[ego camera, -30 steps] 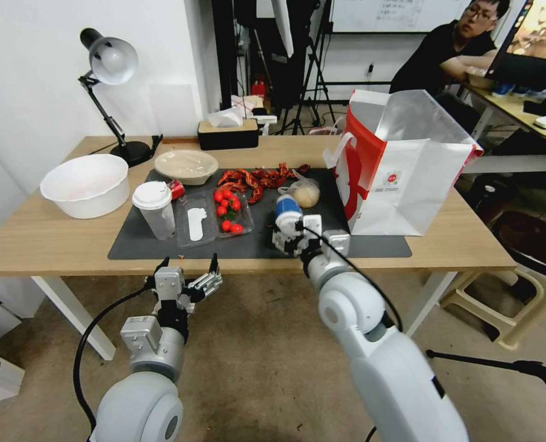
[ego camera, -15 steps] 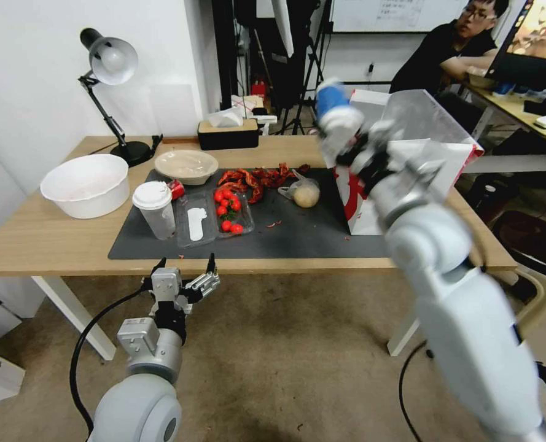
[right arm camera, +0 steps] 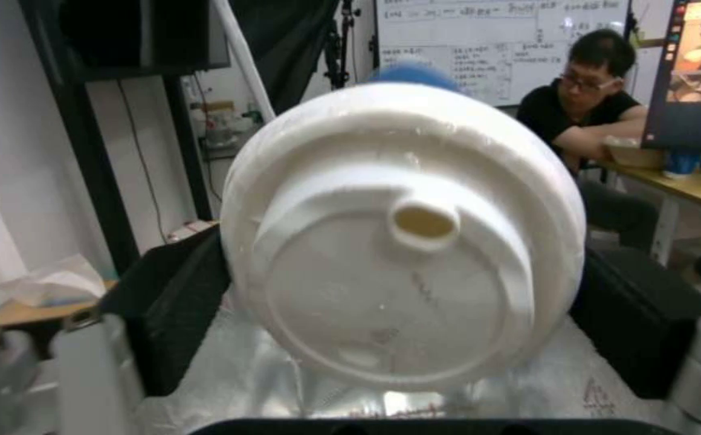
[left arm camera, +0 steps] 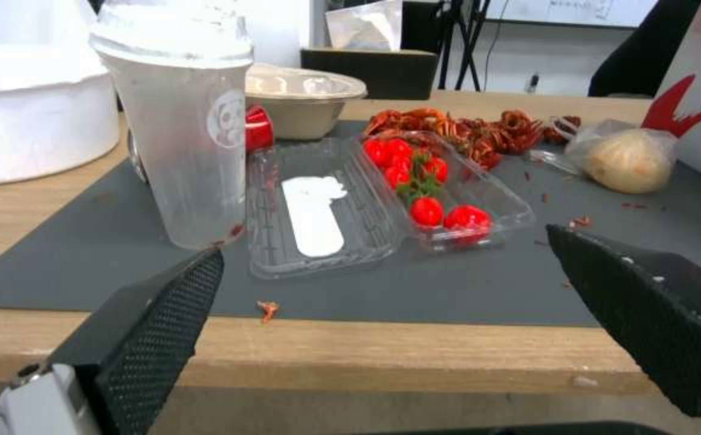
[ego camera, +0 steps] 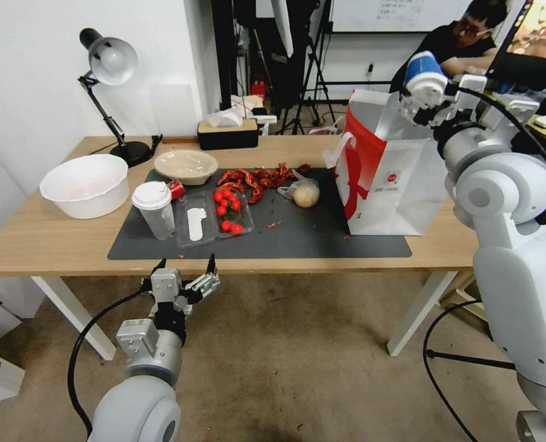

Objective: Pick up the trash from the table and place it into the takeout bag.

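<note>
Trash-clearing is at the drop stage: the right gripper (ego camera: 431, 98) is opening to release the blue cup with white lid (ego camera: 424, 77), still between its jaws, lifted above the open mouth of the takeout bag (ego camera: 395, 178), which stands on the right end of the table (ego camera: 39, 239). The cup is tilted, lid toward the wrist camera — probably so that it can go down lid-first into the foil lining. The right wrist view gives what the head view cannot: the lid's sip hole, the black pads (right arm camera: 177, 302) opening on both sides of the cup, and silver foil directly beneath, so the cup seems to sit over the opening rather than beside it, though its height above the bag is hard to judge. The left gripper (ego camera: 185, 270) hovers just off the table's near edge with its fingers spread wide and nothing between them — placed, I would judge, for the clear cup with white lid (left arm camera: 180, 127) just ahead of it on the dark mat. Its wrist view also shows the knotted clear bag with beige lump (left arm camera: 620, 157) and the shallow beige bowl (left arm camera: 302, 99) on the table.
</note>
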`<state>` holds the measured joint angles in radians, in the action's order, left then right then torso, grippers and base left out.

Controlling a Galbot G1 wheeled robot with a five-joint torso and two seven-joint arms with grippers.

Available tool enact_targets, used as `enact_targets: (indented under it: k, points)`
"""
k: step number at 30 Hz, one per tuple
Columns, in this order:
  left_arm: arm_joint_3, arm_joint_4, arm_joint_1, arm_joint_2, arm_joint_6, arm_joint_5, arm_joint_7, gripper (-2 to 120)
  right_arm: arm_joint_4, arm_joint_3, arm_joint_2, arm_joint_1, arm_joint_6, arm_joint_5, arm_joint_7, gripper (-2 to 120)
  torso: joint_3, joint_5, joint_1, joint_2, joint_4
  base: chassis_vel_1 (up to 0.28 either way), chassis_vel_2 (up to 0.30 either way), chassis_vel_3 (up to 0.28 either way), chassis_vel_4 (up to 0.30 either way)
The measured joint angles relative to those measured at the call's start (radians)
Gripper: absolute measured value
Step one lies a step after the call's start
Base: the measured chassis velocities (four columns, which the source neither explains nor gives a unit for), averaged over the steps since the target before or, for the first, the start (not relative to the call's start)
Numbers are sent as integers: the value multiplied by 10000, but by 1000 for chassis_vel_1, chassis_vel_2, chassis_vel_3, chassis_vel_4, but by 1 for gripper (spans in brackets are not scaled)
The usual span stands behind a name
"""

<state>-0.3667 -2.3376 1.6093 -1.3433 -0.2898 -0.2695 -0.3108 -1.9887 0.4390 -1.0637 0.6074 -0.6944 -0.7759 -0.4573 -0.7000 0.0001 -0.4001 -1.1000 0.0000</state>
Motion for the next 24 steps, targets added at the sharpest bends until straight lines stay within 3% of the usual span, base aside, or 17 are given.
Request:
enact_targets:
  k: [3, 11, 22, 24]
  points:
    - [12, -6, 73, 7, 1, 26, 18, 100, 30, -52, -44, 79, 9, 123, 22, 100, 0, 0, 0, 0, 0, 0, 0, 0, 0]
    - [-15, -53, 117, 3, 35, 42, 12, 100, 12, -163, -70, 75, 177, 133, 196, 100, 0, 0, 1, 0, 0, 0, 0, 0, 0]
    - [-18, 7, 69, -22, 61, 69, 53, 100, -737, -855, -210, 382, 1447, -224, 715, 100, 0, -3, 0, 0, 2, 0, 0, 0, 0]
    - [-38, 26, 75, -19, 46, 103, 76, 100, -1149, -887, -128, 877, 1774, -106, 1225, 100, 0, -1, 0, 0, 3, 0, 0, 0, 0]
